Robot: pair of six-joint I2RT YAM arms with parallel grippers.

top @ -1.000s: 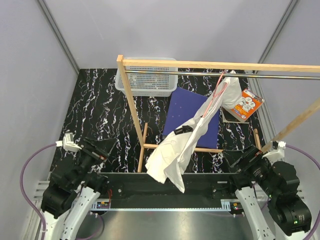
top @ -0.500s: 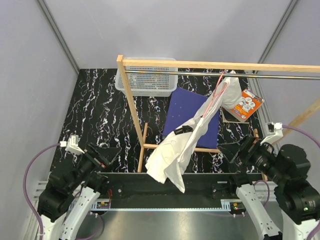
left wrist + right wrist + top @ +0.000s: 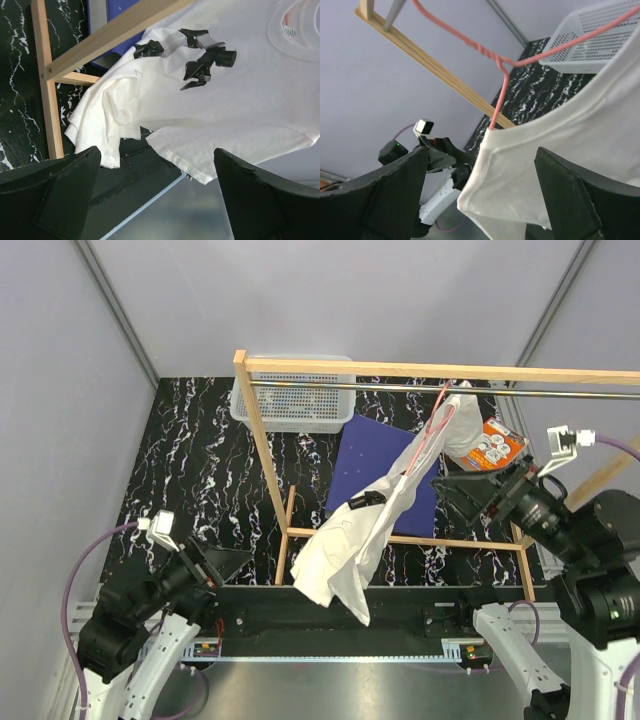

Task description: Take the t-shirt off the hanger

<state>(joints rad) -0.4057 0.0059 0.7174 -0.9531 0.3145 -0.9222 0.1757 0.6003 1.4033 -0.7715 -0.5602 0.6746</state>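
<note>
Light wooden rack frame [image 3: 400, 370] on black marbled table [image 3: 200, 460]. Limp white cloth t-shirt [image 3: 350, 540] hangs on thin pink wire hanger [image 3: 437, 420]; removal not begun. Right gripper [image 3: 462, 490] near shoulder, left gripper [image 3: 222, 560] low, apart; both jaws spread, empty.

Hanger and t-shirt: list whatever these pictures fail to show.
- The hanger, its arms: right wrist view, one hidden inside the t-shirt, the other cut off by the right edge.
- Its hook: right wrist view, cut off by the top edge; top view, too small to tell how it sits on the rail.
- The black patch on the t-shirt: left wrist view, crumpled, so what it is stays unclear.
</note>
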